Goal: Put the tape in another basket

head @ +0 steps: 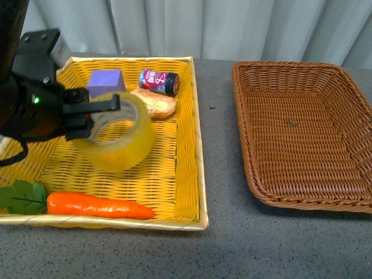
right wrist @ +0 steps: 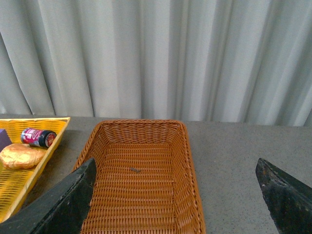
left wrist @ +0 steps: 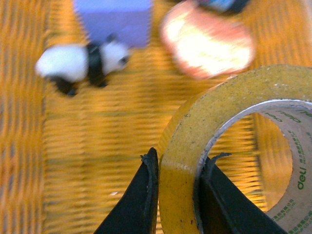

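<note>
Nearest the front camera, a carrot [head: 99,206] with green leaves [head: 23,197] lies along the near edge of the yellow tray [head: 200,174].

1. Left gripper [head: 96,118]: I read it as clamped on the tape [head: 119,136]. In the left wrist view, one finger [left wrist: 141,200] presses the outer face of the roll and the other sits inside the core, so the tape's wall is pinched between them.
2. Tape position: tilted, inside the bounds of the yellow tray, at the tray's middle. I cannot tell whether it touches the weave.
3. Other tray contents: a purple block [head: 106,82], a small can [head: 159,81] on its side and a golden bun [head: 154,103] at the far end; a panda toy [left wrist: 80,63] shows only in the left wrist view.
4. Basket [head: 308,139]: it stands on the grey table, well apart from the tape, holding only a small dark speck [head: 290,122].
5. Right gripper [right wrist: 175,200]: fingers spread wide, holding nothing, short of the basket's near end.
</note>
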Tool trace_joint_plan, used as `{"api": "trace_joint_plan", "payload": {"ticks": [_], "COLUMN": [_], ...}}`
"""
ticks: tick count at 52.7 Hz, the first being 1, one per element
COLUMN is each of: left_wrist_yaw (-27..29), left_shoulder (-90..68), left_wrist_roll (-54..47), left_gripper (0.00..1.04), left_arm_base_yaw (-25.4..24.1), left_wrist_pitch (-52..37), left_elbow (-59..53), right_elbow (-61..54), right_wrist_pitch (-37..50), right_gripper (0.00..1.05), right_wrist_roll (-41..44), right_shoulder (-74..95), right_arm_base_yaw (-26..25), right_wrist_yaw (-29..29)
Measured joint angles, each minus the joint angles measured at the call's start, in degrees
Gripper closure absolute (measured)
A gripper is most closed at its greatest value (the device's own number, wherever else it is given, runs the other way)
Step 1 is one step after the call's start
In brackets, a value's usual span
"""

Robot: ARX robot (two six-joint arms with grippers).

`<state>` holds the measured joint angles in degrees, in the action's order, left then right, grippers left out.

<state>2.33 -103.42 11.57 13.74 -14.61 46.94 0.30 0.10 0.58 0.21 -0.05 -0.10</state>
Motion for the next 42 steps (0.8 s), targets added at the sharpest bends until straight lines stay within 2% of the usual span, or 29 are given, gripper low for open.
{"api": "trace_joint_plan", "payload": {"ticks": [7,14,23,31,42], "left_wrist_yaw": [-3.3,-10.2,-15.8,-17.2,-17.4], "left_shoulder": [0.5,-1.2,-5.4,-8.1,-9.6], "left_wrist_roll": [-4.9,-13.4,-23.8,-30.0,-32.5], "left_gripper": [0.87,0.87,0.87,0.88,0.88], "left_arm_base_yaw": [3.2,8.0,12.6,14.6,15.3], "left_wrist_pitch": [-1.5,-4.1,-2.6,-0.3,0.5], "left_elbow": [4.7,11.6,17.1,20.2,22.3], "right_elbow": [0.0,0.0,0.0,0.0,0.0], "right_wrist_pitch": [0.0,0.0,0.0,0.0,0.0], "right_gripper": [0.09,0.09,0.09,0.09,0.09], "right_wrist_roll": [0.0,0.0,0.0,0.0,0.0], "right_shoulder": [0.0,0.0,0.0,0.0,0.0], "right_arm_base_yaw": [0.0,0.0,0.0,0.0,0.0], "right_wrist_yaw": [0.0,0.0,0.0,0.0,0.0]}}
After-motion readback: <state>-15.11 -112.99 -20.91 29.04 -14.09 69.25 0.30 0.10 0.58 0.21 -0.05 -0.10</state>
